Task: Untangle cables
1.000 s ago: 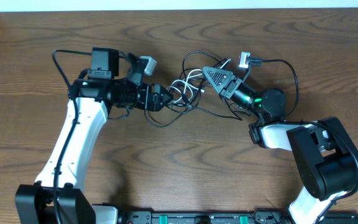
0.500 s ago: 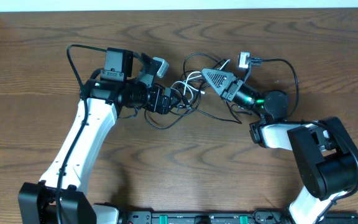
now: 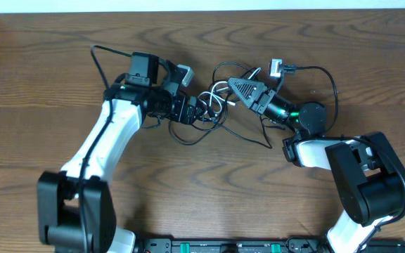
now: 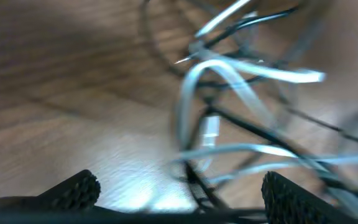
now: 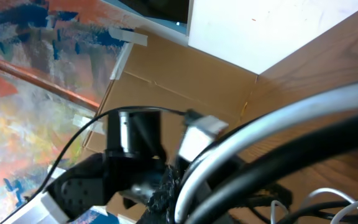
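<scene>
Because the cables [image 3: 215, 98] are light and limp, the released left hand [image 3: 197, 111] should pinch one white loop; right hand [image 3: 233, 85] clenches them.

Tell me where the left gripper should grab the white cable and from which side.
Probably the white cable at the upright leg of its loop, which rises off the table with few strands against it. Come straight ahead from where the left gripper sits, open fingers astride that leg; farther right, black cables cross it.
</scene>
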Tool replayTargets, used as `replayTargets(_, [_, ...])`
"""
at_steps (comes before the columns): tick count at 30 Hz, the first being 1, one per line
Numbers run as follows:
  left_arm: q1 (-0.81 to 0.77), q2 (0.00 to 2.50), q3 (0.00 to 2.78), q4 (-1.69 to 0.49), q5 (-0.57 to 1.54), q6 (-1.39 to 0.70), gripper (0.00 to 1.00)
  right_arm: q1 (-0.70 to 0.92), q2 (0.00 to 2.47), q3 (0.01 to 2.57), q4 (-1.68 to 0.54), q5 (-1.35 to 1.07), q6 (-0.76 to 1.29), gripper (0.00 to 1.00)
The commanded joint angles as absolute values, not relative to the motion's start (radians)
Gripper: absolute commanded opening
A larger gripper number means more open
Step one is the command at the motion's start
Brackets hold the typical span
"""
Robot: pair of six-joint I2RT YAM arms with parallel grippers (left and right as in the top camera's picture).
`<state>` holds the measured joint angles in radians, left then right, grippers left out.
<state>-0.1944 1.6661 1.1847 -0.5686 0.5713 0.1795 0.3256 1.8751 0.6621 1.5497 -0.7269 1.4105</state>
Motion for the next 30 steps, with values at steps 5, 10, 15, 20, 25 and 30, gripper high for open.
replayTargets(5, [-0.299,1.702,1.182,-0.451,0.298,0.096,0.85,0.321,1.874,0.671,1.576,-0.728,1.424,0.01])
replayTargets(10, [-0.358,1.702,1.182,-0.373,0.292,0.096,0.85,0.321,1.874,0.671,1.576,-0.729,1.424,0.01])
replayTargets(15, [-0.381,1.702,1.182,-0.370,0.057,0.067,0.85,0.321,1.874,0.671,1.576,-0.739,1.425,0.01])
replayTargets(20, [-0.369,1.702,1.182,-0.427,-0.282,-0.023,0.85,0.321,1.874,0.671,1.576,-0.744,1.426,0.01])
replayTargets(25, [-0.333,1.702,1.182,-0.531,-0.533,-0.086,0.85,0.320,1.874,0.671,1.576,-0.744,1.443,0.01])
replayTargets(30, [-0.264,1.702,1.182,-0.595,-0.559,-0.151,0.85,0.318,1.874,0.671,1.576,-0.745,1.443,0.01])
